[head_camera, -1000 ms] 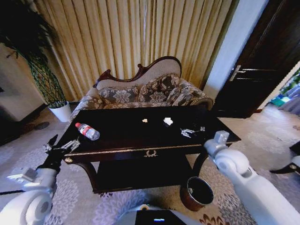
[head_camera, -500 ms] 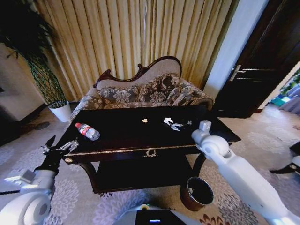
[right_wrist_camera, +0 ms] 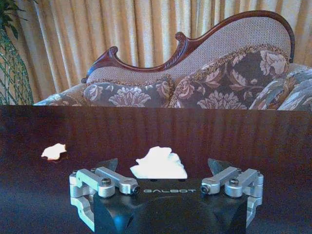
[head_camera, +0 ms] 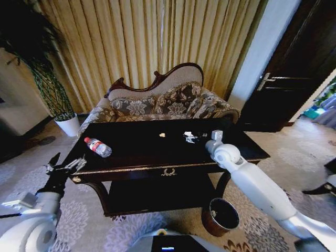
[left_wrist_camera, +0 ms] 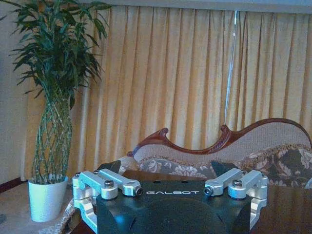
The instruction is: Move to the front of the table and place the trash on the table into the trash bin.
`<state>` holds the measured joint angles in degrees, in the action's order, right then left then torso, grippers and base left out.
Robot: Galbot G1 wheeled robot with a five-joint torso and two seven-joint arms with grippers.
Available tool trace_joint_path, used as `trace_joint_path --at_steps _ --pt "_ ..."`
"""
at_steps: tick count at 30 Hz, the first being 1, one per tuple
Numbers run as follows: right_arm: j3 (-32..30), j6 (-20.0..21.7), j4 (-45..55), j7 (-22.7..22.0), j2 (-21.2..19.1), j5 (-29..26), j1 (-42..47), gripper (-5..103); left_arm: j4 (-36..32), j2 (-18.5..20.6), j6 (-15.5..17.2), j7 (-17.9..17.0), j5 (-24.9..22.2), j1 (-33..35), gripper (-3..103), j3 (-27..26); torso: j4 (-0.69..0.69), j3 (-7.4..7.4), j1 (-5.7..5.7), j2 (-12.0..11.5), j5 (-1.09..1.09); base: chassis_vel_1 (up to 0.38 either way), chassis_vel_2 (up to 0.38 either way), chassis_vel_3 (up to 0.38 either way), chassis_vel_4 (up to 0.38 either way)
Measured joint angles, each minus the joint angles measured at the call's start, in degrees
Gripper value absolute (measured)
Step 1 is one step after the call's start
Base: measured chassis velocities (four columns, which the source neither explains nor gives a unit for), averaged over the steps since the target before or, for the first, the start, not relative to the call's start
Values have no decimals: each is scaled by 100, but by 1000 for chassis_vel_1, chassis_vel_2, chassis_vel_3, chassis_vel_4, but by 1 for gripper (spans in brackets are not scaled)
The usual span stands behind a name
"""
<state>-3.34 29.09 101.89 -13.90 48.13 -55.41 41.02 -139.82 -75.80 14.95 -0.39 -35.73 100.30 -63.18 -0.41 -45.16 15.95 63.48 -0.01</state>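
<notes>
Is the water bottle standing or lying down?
Lying down. The bottle rests on its side near the table's left front corner, red cap pointing toward the far left.

Bare table [head_camera: 136, 149] between bottle [head_camera: 98, 147] and paper scraps [head_camera: 188, 137], sofa [head_camera: 163, 102] behind.

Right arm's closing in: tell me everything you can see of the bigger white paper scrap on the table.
The larger crumpled white paper scrap is a small irregular wad with folded, ragged edges, lying loose on the dark glossy wooden table, toward the sofa side. It sits directly ahead of the right gripper, between its open fingers, and nothing visibly touches it apart from the tabletop. A smaller pale scrap lies apart from it.
</notes>
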Motion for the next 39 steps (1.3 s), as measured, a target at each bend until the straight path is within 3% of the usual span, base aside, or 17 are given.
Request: trace_joint_path --at_steps 13,14,16,18,19,27,31,38,39 --pt "80 30 -96 -30 25 23 -45 103 49 -15 -41 24 -2 -8 100 31 0 0 0 0 0 0 0 0 0" --pt "89 30 -96 -93 17 25 -41 94 58 -12 -41 26 -3 -11 100 34 0 0 0 0 0 0 0 0 0" --pt "101 30 -96 -155 16 27 -40 94 62 -9 -41 31 -4 -11 100 34 -1 0 0 0 0 0 0 0 0" --pt "130 22 -91 -235 16 30 -38 84 80 2 -44 42 -6 -10 100 30 0 0 0 0 0 0 0 0 0" --pt "130 22 -91 -235 16 30 -38 84 80 2 -44 42 -6 -10 100 30 0 0 0 0 0 0 0 0 0" --pt "183 -21 -52 -323 4 44 -35 51 118 52 -60 50 -37 -22 100 12 0 0 0 0 1 0 0 0 0" --pt "183 -33 -29 -327 -18 44 -16 40 131 59 -61 54 -40 -27 100 17 0 0 0 0 1 0 0 0 0" --pt "172 -51 -2 -330 -57 42 1 7 153 83 -62 57 -45 -55 100 32 0 0 0 0 1 0 0 0 0" --pt "172 -51 -2 -330 -57 42 1 7 153 83 -62 57 -45 -55 100 32 0 0 0 0 1 0 0 0 0"
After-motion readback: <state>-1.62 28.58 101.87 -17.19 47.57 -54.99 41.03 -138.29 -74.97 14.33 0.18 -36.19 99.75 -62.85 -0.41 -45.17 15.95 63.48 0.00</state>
